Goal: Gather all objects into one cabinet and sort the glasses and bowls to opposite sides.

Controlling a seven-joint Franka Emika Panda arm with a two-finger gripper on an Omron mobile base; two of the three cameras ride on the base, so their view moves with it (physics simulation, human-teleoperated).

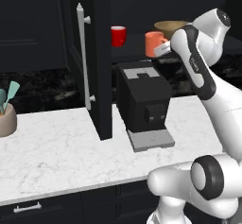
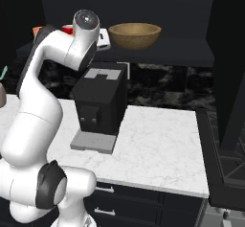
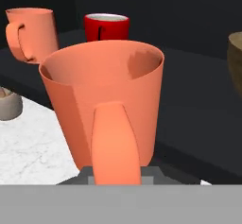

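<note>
Gripper [image 1: 163, 49] pinches coral mug [image 3: 106, 102] by its handle, above cabinet shelf [image 1: 137, 48]; placing step; next: lower it near red mug [image 1: 118, 35], away from wooden bowl [image 2: 134, 34].

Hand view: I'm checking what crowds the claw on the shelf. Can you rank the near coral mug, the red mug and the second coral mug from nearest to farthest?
1. Near coral mug: right at the claw, handle facing the camera.
2. Red mug: behind it, centre, farther back on the cabinet shelf.
3. Second coral mug: upper left; too close to the red mug to rank firmly.
</note>
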